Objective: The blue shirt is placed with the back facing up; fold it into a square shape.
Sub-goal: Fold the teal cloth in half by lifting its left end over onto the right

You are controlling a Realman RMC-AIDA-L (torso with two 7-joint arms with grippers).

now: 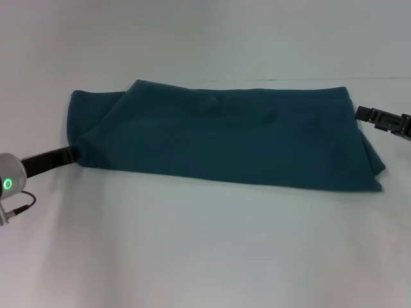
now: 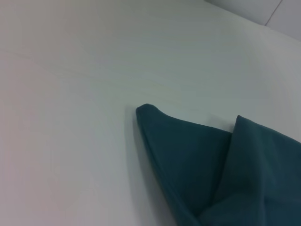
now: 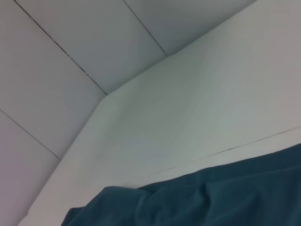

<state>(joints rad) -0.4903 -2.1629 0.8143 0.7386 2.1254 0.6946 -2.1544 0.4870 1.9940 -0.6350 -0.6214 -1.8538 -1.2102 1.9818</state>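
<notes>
The blue shirt [image 1: 225,135] lies across the white table as a long, wide band, doubled over on itself, with only plain teal cloth showing. A folded flap slants across its left end. My left gripper [image 1: 72,154] reaches in from the left and meets the shirt's lower left corner. My right gripper [image 1: 361,114] comes in from the right and sits at the upper part of the shirt's right edge. The left wrist view shows a pointed folded corner of the shirt [image 2: 188,150]. In the right wrist view a rumpled edge of the shirt [image 3: 211,197] lies on the table.
The white table [image 1: 205,244] stretches wide in front of the shirt and behind it. A seam line in the table [image 3: 235,149] runs just beyond the shirt's far edge. Pale wall panels [image 3: 70,47] rise behind the table.
</notes>
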